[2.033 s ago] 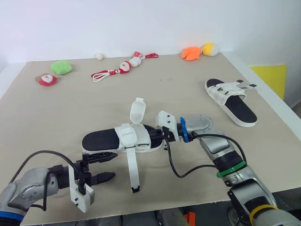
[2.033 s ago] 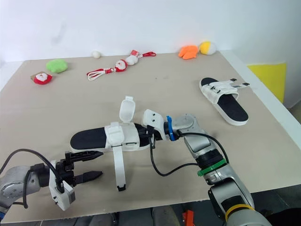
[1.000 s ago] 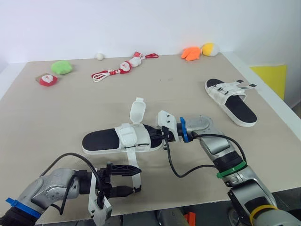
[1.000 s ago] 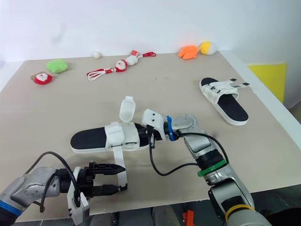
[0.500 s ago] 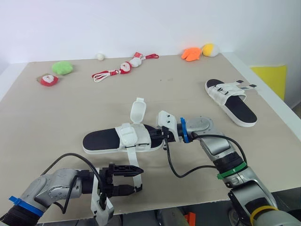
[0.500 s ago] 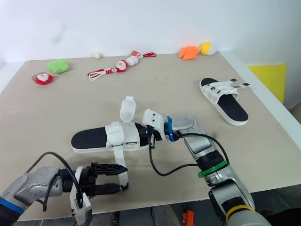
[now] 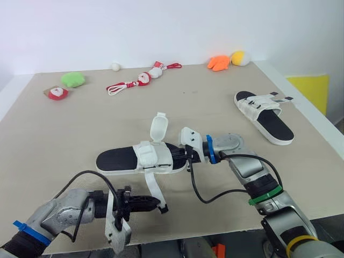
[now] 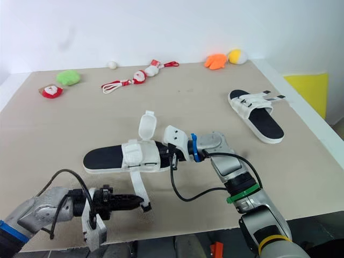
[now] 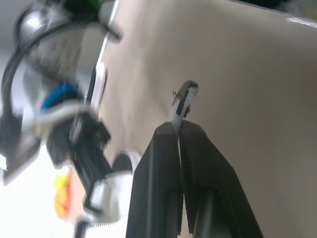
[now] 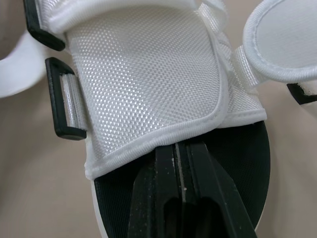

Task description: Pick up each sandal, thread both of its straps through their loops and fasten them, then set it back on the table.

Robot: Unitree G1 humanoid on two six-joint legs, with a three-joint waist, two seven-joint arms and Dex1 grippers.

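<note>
Beige table (image 7: 80,123), two white sandals w/ black footbeds. Near sandal (image 7: 115,159) lies flat at table ctr. Far sandal (image 7: 266,115) sits well apart by the right edge. Soft toys (image 7: 142,78) line the back edge.

Near sandal's long strap (image 7: 152,185) runs loose toward the front edge, lifted off the table at its end. Its other strap (image 7: 157,128) stands upright, unthreaded.

Left gripper (image 7: 154,203), low over the front of the table, is clenched on the long strap's end. The left wrist view gives the detail: both fingers (image 9: 163,148) pressed together, strap tip (image 9: 184,99) poking out past them.

Right gripper (image 7: 180,155) reaches into the near sandal's open end. The right wrist view shows its fingers (image 10: 166,163) closed on the footbed, tips tucked under the mesh upper's edge. Tips are hidden there, so can't tell if they pinch anything. The same view shows a black loop (image 10: 59,99) at the upper's side, empty.
</note>
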